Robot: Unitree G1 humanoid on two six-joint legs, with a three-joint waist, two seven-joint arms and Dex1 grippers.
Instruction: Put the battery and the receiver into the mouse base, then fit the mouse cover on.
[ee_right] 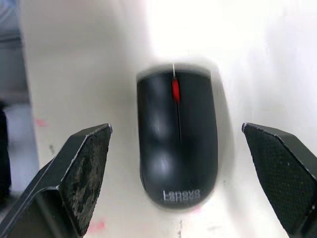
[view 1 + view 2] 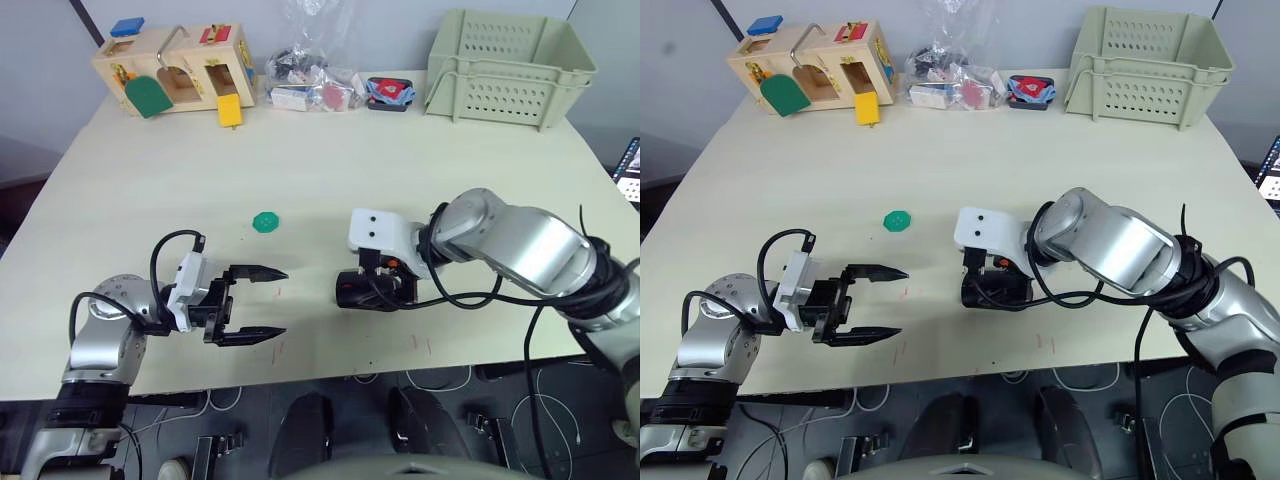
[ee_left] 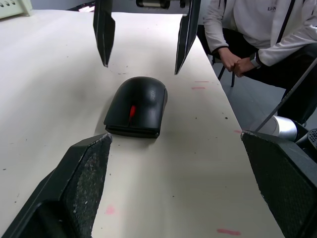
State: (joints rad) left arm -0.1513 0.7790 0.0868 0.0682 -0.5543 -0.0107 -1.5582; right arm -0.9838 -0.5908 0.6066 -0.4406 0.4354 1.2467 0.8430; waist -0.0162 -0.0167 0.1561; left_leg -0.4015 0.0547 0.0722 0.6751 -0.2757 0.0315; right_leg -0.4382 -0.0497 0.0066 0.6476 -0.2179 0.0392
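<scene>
- Mouse cover [image 1: 177,136] looks already seated on the mouse base [image 3: 132,130]; the two read as one closed mouse. Battery and receiver can't be seen, presumably inside.
- Step in hand, my read: right tool moving in on the mouse, about to close on it. Task near done.
- Doing it well: right tool [image 1: 176,163] should come down over the mouse and close on it without dragging the shell; if the rear seam shows a gap, press down evenly over the middle, not on one edge.
- Risk: a fingertip snagging the shell edge could pop it loose or slide the mouse on the smooth desk [image 2: 150,180].
- Right tool: open, fingers spread wide on both sides of the mouse, not touching it in the right wrist view.
- Left tool [image 2: 262,303]: open too, nothing between its fingers, lower left of the head views, apart from the mouse and pointing at it.
- Mouse location: lower centre of the head views, just under the right tool's white mount, mostly covered by it.
- Mouse look: glossy black oval, arched back, red scroll wheel on the centre line, pale brand lettering at the rear, thin seam line low at the front in the left wrist view.
- Green disc [image 2: 266,221] lies on the desk up-left of the mouse; not needed.
</scene>
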